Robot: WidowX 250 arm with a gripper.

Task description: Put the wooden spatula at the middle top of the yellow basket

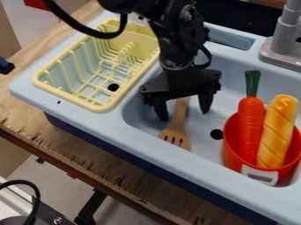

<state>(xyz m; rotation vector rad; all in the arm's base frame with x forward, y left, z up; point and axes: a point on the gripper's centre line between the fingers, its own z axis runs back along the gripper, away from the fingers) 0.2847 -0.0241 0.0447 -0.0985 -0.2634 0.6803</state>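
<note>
Hanging with pincer [184, 115] spread wide over the slotted wooden spatula [176, 133] in the pale-blue sink [226, 99].

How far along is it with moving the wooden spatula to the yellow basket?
Nothing looks done yet: the wooden spatula lies in the sink. In hand, seemingly nothing: the gripper hangs over its handle, jaws apart. Left: gripping, lifting and placing it at the middle top of the yellow basket.
</note>
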